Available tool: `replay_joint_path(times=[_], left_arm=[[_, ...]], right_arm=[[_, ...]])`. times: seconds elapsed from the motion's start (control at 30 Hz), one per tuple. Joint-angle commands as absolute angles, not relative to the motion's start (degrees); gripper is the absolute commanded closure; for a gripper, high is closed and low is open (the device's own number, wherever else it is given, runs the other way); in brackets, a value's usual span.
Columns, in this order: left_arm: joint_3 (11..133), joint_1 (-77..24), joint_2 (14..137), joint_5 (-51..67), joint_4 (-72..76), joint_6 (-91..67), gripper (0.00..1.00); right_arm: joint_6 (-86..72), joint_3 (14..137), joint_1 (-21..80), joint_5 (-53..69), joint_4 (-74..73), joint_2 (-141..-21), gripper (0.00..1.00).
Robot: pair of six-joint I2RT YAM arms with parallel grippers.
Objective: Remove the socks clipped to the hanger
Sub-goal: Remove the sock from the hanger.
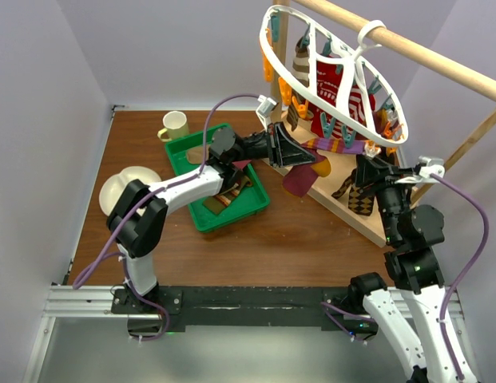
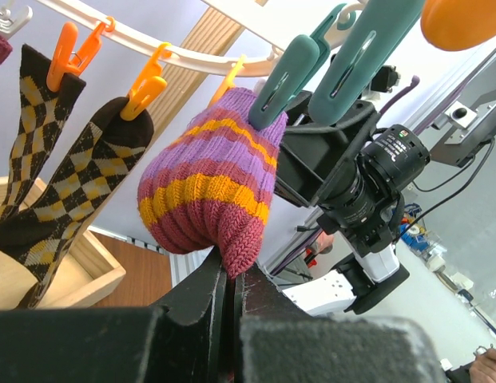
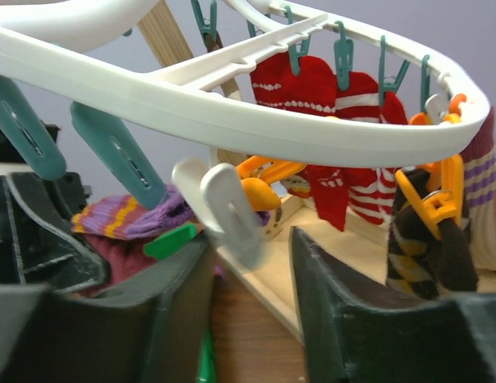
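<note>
Closest to the left wrist lens, the left gripper (image 2: 230, 291) is clenched on the middle of the striped sock (image 2: 206, 179), which hangs from a teal clip (image 2: 281, 80) on the hanger (image 3: 232, 120). Pinching there probably lets a pull slip it free. The right gripper (image 3: 254, 263) is partly open, a pale clip (image 3: 232, 209) between its jaws, apparently untouched. Argyle socks (image 2: 60, 187) hang clipped alongside

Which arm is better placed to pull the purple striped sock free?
Left. The left gripper is shut on the striped sock, under the teal clip holding it. The right gripper is open by a white clip, gripping nothing.
</note>
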State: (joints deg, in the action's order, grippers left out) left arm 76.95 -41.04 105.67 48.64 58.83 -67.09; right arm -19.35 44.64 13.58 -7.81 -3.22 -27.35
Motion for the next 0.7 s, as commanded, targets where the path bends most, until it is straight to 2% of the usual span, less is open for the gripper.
replay_joint_path(times=[0.0, 0.07, 0.17, 0.67], left_arm=[[77.61, -40.78, 106.08, 48.34, 59.68, -67.50, 1.00], [77.78, -40.87, 106.52, 48.16, 59.33, -66.98, 1.00], [78.40, -41.48, 107.22, 47.55, 57.58, -65.66, 1.00], [84.28, -45.61, 114.34, 45.79, 55.11, -63.98, 1.00]], right_arm=[[-19.34, 45.97, 13.62, -7.91, -0.79, -26.63, 0.68], [-19.07, 46.67, 13.62, -8.09, -2.10, -25.85, 0.76], [-18.81, 48.07, 13.54, -8.00, -4.83, -24.62, 0.80], [-16.26, 59.76, 13.62, -0.18, -12.48, -27.59, 0.84]])
